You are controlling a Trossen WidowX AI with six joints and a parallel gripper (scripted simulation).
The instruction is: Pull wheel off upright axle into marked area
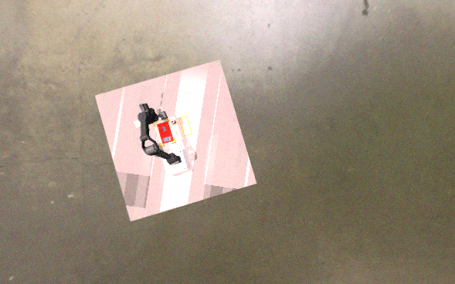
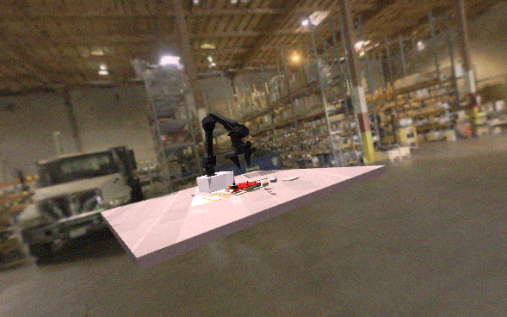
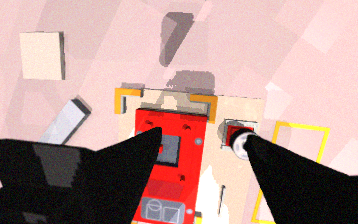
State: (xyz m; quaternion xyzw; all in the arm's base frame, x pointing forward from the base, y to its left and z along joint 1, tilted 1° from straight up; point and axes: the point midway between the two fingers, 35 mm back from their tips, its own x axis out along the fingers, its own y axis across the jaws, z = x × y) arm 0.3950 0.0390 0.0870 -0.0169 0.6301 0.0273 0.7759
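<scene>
The wheel [image 1: 173, 122] [image 3: 239, 146] was small and round, and it looked still up on its post, beside the red block [image 1: 161, 130] [image 2: 249, 185] [image 3: 192, 167]. It was probably light and stiff, maybe a bit slippery, and not easy to break. The best hold was likely around its outside rim, then straight up so it would not jam.

The tool [image 1: 161, 116] [image 2: 243, 166] [image 3: 203, 136] was apart, with nothing in it. The wrist view showed the wheel's pale ring, partly behind one finger (it looked like touching, but I could not tell from there). The outside view showed the tool low over the bench [image 1: 225, 154] [image 2: 195, 220] [image 3: 95, 25], but the wheel was too tiny to make out. The top view showed the yellow box [image 1: 190, 125] [image 3: 302, 125] just beside the wheel.
</scene>
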